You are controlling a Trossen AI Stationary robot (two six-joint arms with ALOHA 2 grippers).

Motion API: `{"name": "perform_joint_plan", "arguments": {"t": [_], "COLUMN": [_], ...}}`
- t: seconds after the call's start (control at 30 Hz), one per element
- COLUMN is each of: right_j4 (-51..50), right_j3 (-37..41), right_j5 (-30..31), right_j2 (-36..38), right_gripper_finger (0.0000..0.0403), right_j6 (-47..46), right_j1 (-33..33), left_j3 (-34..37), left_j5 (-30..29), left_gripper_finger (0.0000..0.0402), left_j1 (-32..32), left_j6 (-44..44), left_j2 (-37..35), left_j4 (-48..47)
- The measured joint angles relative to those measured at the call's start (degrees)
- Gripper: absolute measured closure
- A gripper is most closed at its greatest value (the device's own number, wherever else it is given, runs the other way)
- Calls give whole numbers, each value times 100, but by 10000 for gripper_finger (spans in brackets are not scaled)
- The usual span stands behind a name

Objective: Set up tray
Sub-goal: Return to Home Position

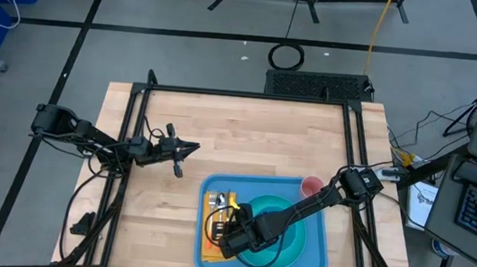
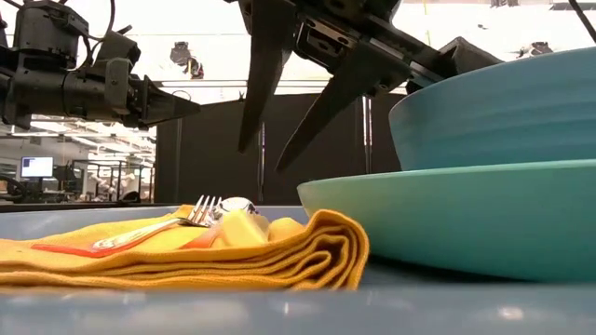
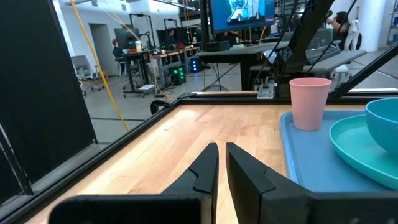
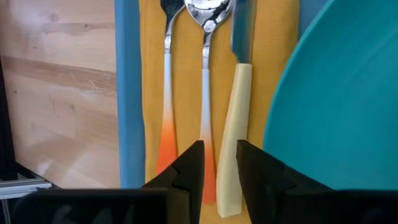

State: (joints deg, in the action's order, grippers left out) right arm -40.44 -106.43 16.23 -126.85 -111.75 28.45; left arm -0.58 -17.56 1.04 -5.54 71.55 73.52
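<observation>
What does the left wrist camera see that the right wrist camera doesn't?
Left wrist only: the pink cup, the turquoise bowl, far-off people, and the left gripper over the wooden table. Right wrist only: the fork, spoon and yellow knife side by side on the orange napkin, under the open right gripper. Both: the blue tray, the turquoise plate and that table.

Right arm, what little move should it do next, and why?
Probably close its fingers: the right gripper hangs empty above the napkin, where fork, spoon and knife already lie side by side in the tray. Left gripper waits off the tray.
</observation>
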Motion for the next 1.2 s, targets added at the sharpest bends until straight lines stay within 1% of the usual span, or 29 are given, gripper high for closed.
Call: {"name": "perform_joint_plan", "arguments": {"t": [0.17, 0.3, 0.53, 0.63, 0.83, 0.97, 1.03, 1.1, 1.17, 1.2], "right_j4": [-3, -1, 361, 358, 294, 448, 631, 1034, 1367, 1542], "right_j3": [0, 0, 0, 0, 0, 0, 0, 0, 0, 0], "right_j5": [23, 177, 202, 479, 796, 787, 799, 1064, 1442, 1574], "right_j2": [0, 0, 14, 80, 329, 436, 457, 465, 483, 500], "right_gripper_finger": [339, 358, 382, 397, 402, 402, 402, 403, 403, 403], "right_j6": [12, 52, 469, 607, 910, 1174, 1479, 1986, 2760, 3293], "right_j1": [0, 0, -10, -9, -9, 1, 13, 21, 76, 98], "left_j3": [-2, -1, 0, 0, 0, 0, -1, 0, -2, -2], "left_j5": [0, 0, 0, 0, 0, 0, 0, 0, 0, 0], "left_gripper_finger": [364, 364, 364, 364, 364, 364, 364, 364, 364, 364], "left_j1": [2, 2, 2, 2, 4, 4, 4, 4, 0, 0], "left_j6": [0, 0, 0, 0, 0, 0, 0, 0, 0, 0], "left_j2": [0, 0, 0, 1, 0, 2, 1, 2, 1, 2], "left_j4": [0, 0, 0, 0, 0, 0, 0, 0, 4, -1]}}
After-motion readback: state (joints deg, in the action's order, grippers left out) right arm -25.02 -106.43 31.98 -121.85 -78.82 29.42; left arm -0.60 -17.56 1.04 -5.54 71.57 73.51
